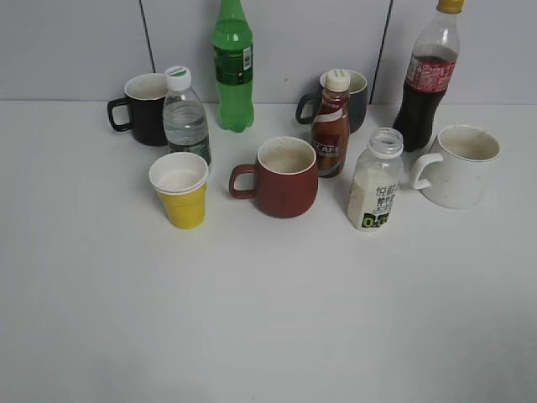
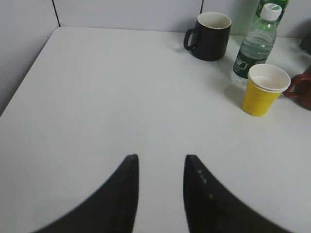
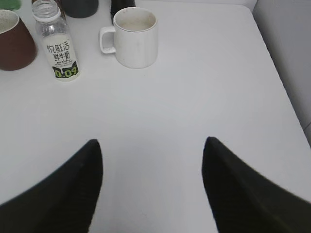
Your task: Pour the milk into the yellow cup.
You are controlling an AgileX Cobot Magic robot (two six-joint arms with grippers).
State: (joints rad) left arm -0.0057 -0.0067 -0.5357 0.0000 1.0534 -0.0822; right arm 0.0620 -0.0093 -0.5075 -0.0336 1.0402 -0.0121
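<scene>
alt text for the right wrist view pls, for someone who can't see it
An uncapped milk bottle stands at upper left on a white table, between a dark red mug and a white mug. The open right gripper frames the foreground, holding nothing.

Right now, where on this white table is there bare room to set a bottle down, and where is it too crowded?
The front of the white table is bare, from the yellow paper cup, dark red mug and squat clear milk bottle to the near edge. The back is crowded: mugs and bottles stand close, with only narrow gaps.
</scene>
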